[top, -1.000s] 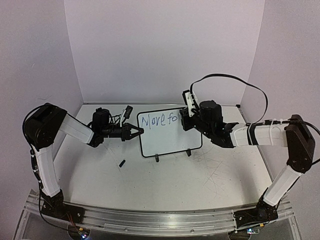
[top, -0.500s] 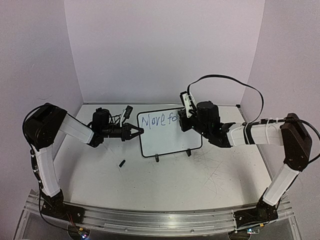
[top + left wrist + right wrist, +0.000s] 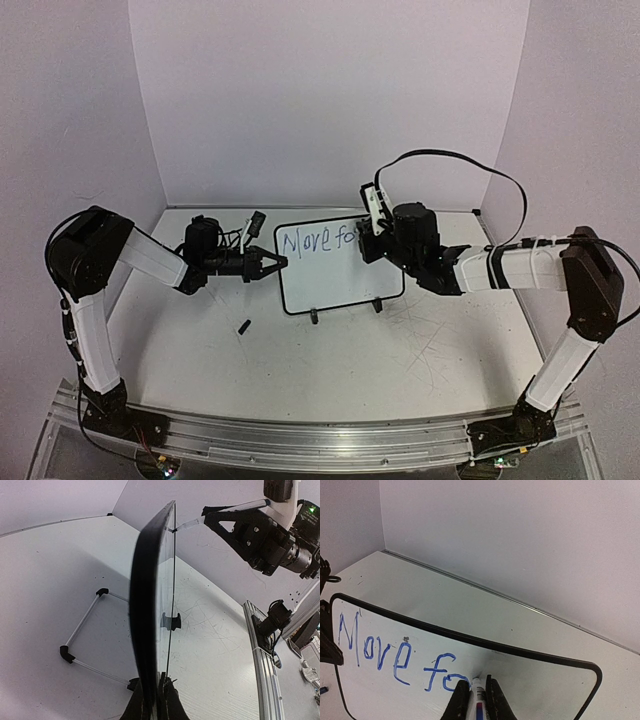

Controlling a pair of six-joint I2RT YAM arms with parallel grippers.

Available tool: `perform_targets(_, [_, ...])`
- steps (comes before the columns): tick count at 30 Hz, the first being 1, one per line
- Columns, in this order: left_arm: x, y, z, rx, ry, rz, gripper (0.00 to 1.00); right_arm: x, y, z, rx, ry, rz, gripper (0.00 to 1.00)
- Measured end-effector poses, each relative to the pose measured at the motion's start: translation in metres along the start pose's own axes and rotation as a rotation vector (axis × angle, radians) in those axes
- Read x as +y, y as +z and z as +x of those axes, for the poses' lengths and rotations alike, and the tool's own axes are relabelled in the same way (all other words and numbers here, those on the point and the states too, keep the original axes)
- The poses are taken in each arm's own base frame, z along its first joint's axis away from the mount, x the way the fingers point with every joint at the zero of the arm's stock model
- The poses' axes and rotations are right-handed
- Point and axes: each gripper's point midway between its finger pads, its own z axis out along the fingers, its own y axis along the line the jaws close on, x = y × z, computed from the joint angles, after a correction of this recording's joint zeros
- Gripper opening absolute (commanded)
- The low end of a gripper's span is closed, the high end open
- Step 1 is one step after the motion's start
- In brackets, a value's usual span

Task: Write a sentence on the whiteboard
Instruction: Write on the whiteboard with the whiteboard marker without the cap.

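**A:** Starting on the left: the left gripper (image 3: 268,264) is pinched tight on the whiteboard (image 3: 340,285), jaws closed over the black frame at its left edge.

**B:** The left wrist view backs that up. The board is seen edge-on, standing close to upright, with its wire stand (image 3: 85,625) stretched out behind it on the table (image 3: 350,385).

**A:** A small dark object (image 3: 243,326) lies on the tabletop near the board's lower left corner, not touching it. It's too small to tell what it is.

**B:** The board itself sits mid-table towards the back wall, on its two black feet, face turned to the arms.

**A:** And the sentence (image 3: 395,652): blue letters along the top line, reading "Move fo".

**B:** Over to the right, the right gripper (image 3: 476,682) has its fingers drawn in narrow around a marker (image 3: 479,702). The marker's tip is touching the board just right of that "o".
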Motion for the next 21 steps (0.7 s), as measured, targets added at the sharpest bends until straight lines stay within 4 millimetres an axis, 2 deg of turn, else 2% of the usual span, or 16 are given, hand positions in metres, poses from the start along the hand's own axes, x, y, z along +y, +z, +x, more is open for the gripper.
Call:
perform_targets(6, [0.0, 0.0, 0.0, 0.0, 0.0, 0.0, 0.0, 0.0, 0.0, 0.001, 0.002, 0.009, 0.0, 0.0])
perform_targets(21, [0.0, 0.0, 0.0, 0.0, -0.001, -0.001, 0.0, 0.006, -0.003, 0.022, 0.046, 0.028, -0.014, 0.0])
